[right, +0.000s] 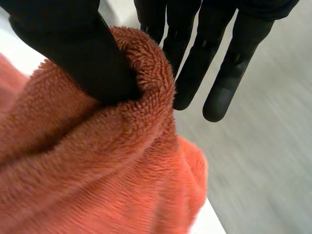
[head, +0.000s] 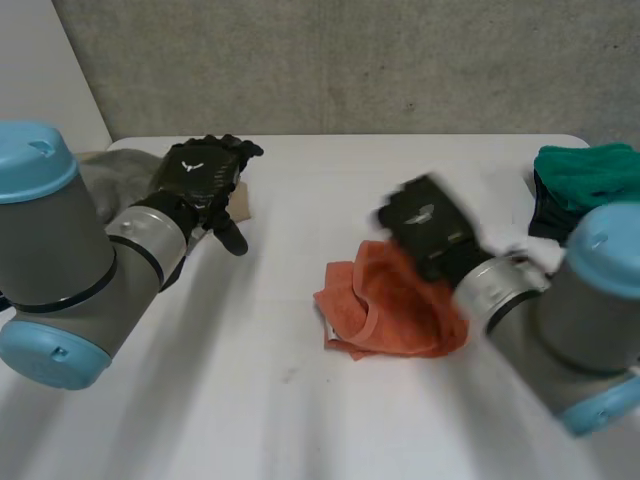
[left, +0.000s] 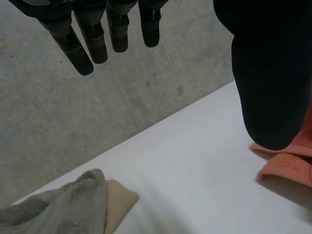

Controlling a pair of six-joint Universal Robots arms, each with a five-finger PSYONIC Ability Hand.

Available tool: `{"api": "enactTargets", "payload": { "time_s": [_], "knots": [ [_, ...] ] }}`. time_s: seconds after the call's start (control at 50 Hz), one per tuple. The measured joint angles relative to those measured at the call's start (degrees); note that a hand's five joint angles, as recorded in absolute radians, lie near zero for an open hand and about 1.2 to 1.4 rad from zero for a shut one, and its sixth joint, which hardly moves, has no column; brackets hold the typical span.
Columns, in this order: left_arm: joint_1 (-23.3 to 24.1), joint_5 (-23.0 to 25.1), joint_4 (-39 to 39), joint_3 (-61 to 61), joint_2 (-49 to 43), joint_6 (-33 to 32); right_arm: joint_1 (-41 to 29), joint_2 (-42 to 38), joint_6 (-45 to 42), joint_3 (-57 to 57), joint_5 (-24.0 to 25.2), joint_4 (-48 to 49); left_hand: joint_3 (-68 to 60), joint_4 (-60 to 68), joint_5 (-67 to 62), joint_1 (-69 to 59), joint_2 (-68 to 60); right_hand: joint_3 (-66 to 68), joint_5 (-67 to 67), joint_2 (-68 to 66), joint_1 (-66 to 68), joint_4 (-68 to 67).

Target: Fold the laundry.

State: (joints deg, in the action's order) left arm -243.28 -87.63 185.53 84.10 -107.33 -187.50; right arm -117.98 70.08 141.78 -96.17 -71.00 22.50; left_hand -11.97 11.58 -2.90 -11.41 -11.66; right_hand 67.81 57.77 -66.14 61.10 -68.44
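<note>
An orange towel (head: pixel 395 300) lies crumpled on the white table (head: pixel 250 400), right of the middle. My right hand (head: pixel 430 225) is at its far edge. In the right wrist view the thumb (right: pixel 73 48) pinches a raised fold of the orange towel (right: pixel 97 170) against the fingers, so this hand is shut on it. My left hand (head: pixel 205 175) hovers over the table's far left with straight fingers (left: pixel 92 39), open and holding nothing. A corner of the orange towel (left: pixel 287 165) shows past its thumb.
A grey towel (head: pixel 115 175) lies at the far left corner with a beige cloth (head: pixel 243 203) beside it; both lie under the left hand's fingers, grey towel (left: pixel 58 209) and beige cloth (left: pixel 119 200). A folded green cloth (head: pixel 585 170) sits at the far right.
</note>
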Motion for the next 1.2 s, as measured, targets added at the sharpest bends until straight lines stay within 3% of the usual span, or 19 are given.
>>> {"api": "enactTargets", "payload": {
  "time_s": [0.04, 0.08, 0.14, 0.2, 0.28, 0.32, 0.48, 0.58, 0.74, 0.84, 1.02, 1.2],
  "knots": [
    [-0.1, 0.0, 0.0, -0.1, 0.5, -0.1, -2.7, -1.7, -0.6, -0.2, 3.3, 0.8, 0.0, 0.0, 0.0, 0.0, 0.0, -0.1, -0.1, 0.2, -0.1, 0.0],
    [-0.2, 0.1, 0.0, -0.4, 0.9, -0.2, -4.6, -3.8, -1.3, 0.2, 4.7, 0.8, 0.0, 0.0, 0.0, 0.0, 0.0, -10.5, -10.5, 9.9, -6.1, 10.8],
    [-0.3, 0.1, -0.1, -1.3, 1.2, -0.5, -5.9, -6.5, -1.9, 1.8, 1.8, -1.2, 0.0, 0.0, 0.0, 0.0, 0.0, -38.8, -39.6, 39.0, -35.8, 38.9],
    [-0.3, 0.1, -0.2, -2.9, 1.2, -0.9, -5.7, -7.5, -0.8, 3.5, -4.0, -4.4, 0.0, 0.0, 0.0, 0.0, 0.0, -54.5, -54.4, 53.2, -48.2, 54.9],
    [-0.2, -0.1, -0.3, -5.1, 0.9, -1.1, -4.4, -5.5, 4.4, 4.4, -8.1, -7.6, 0.0, 0.0, 0.0, 0.0, 0.0, -56.1, -55.1, 54.2, -48.7, 56.6],
    [0.3, -0.2, -0.5, -7.8, 0.3, -1.1, -2.4, -1.4, 12.7, 4.5, -9.5, -9.9, 0.0, 0.0, 0.0, 0.0, 0.0, -56.1, -55.1, 54.2, -48.7, 56.7],
    [5.2, 0.0, -4.8, -19.9, -5.7, -0.9, 5.9, 8.7, 40.0, 7.9, -6.6, -17.4, 0.0, 0.0, 0.0, 0.0, 0.0, -56.1, -55.1, 54.2, -48.7, 56.7],
    [10.1, 1.4, -10.7, -29.2, -13.1, -0.9, 10.0, 6.3, 44.9, 14.6, -5.0, -26.3, 0.0, 0.0, 0.0, 0.0, 0.0, -56.1, -55.1, 54.2, -48.7, 56.7],
    [15.9, 0.5, -18.1, -41.2, -26.6, -0.3, 12.4, -4.8, 42.9, 27.3, -5.3, -42.6, 0.0, 0.0, 0.0, 0.0, 0.0, -56.1, -55.1, 54.2, -48.7, 56.7],
    [17.9, -4.2, -22.4, -45.7, -34.5, -0.3, 11.3, -12.5, 40.9, 32.6, -4.5, -48.6, 0.0, 0.0, 0.0, 0.0, 0.0, -56.1, -55.1, 54.2, -48.7, 56.7],
    [18.0, -12.4, -26.8, -42.1, -36.4, -4.9, 9.3, -19.1, 32.0, 32.1, -3.3, -48.5, 0.0, 0.0, 0.0, 0.0, 0.0, -56.1, -55.1, 54.2, -48.7, 56.7],
    [17.7, -11.8, -26.2, -33.8, -33.8, -10.7, 9.7, -19.5, 19.5, 25.4, -3.6, -42.1, 0.0, 0.0, 0.0, 1.0, 0.0, -56.1, -55.1, 54.2, -49.8, 56.7]
  ]
}}
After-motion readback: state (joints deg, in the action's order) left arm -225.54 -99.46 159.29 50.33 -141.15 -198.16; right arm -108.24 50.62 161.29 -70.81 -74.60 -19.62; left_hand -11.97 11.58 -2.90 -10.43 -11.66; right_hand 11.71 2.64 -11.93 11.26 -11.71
